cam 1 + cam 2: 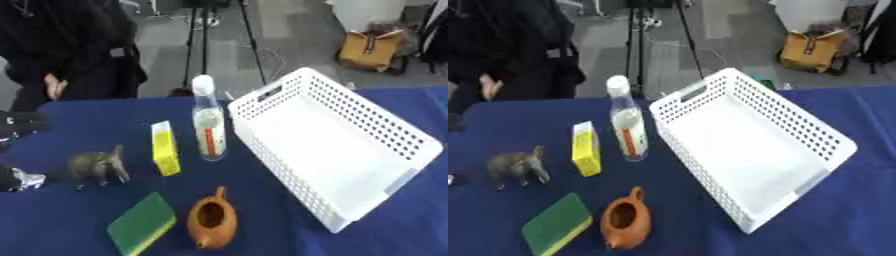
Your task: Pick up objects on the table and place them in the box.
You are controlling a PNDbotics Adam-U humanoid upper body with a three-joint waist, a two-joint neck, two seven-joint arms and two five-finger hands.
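Observation:
The white perforated box lies empty on the right of the blue table, tilted askew. Left of it stands a clear bottle with a white cap and a red label. A yellow carton lies beside the bottle. Further left stands a grey-brown elephant figure. Near the front edge lie a green sponge with a yellow underside and an orange clay teapot. A black and silver part of my left hand shows at the left edge, apart from the elephant. My right hand shows in neither view.
A blue cloth covers the table. A person in dark clothes sits behind the far left edge, touching nothing. A tripod and a tan bag are on the floor beyond.

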